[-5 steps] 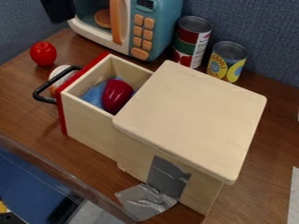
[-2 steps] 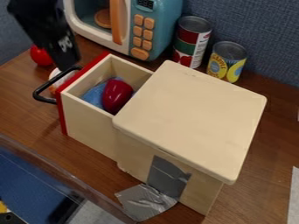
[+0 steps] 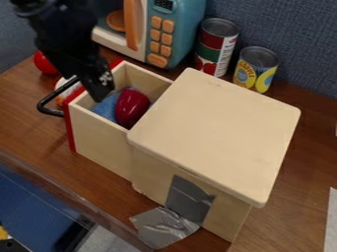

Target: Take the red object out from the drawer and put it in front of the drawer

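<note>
My gripper [image 3: 99,88] hangs over the left part of the pulled-out drawer, up and to the left of the red object. Glossy and rounded, the red object [image 3: 132,107] lies inside the drawer on a blue cloth [image 3: 107,108]. The drawer [image 3: 99,142] is pale wood with a red front panel and a black handle [image 3: 48,104], and it sticks out to the left from a wooden box [image 3: 217,133]. Part of the drawer's front panel is hidden behind my gripper.
A toy microwave [image 3: 178,34] stands behind the drawer, with two cans, one red and green [image 3: 216,47], one yellow [image 3: 255,70], to its right. A red tomato-like item [image 3: 45,64] and a partly hidden whitish round item [image 3: 60,87] sit at the left.
The gripper has come down and to the right from the upper left corner, now over the drawer. The red object and drawer have stayed put.
</note>
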Robot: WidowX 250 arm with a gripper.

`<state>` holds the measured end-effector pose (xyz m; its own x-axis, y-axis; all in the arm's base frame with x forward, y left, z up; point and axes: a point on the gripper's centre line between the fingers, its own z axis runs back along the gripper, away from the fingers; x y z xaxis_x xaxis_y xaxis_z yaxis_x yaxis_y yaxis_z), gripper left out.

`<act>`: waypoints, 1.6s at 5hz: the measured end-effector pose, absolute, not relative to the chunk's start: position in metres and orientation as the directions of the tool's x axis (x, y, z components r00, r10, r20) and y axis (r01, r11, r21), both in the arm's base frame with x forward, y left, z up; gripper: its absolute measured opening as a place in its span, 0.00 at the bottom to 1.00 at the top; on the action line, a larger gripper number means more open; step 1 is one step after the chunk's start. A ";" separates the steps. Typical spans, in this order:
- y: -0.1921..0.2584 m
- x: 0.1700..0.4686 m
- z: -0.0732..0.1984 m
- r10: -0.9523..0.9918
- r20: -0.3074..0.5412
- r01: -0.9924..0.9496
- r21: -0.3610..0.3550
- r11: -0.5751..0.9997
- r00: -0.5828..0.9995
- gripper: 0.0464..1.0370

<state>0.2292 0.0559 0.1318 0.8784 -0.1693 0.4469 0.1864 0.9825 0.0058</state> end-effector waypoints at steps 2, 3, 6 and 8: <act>0.054 0.257 0.115 -0.075 0.461 0.084 0.000 0.996 0.884 0.96; 0.054 0.263 0.111 -0.053 0.469 0.059 0.003 0.998 0.882 0.96; 0.039 0.262 0.099 -0.057 0.481 0.057 0.015 0.998 0.875 0.96; 0.038 0.268 0.085 -0.062 0.469 0.056 0.026 0.998 0.881 0.96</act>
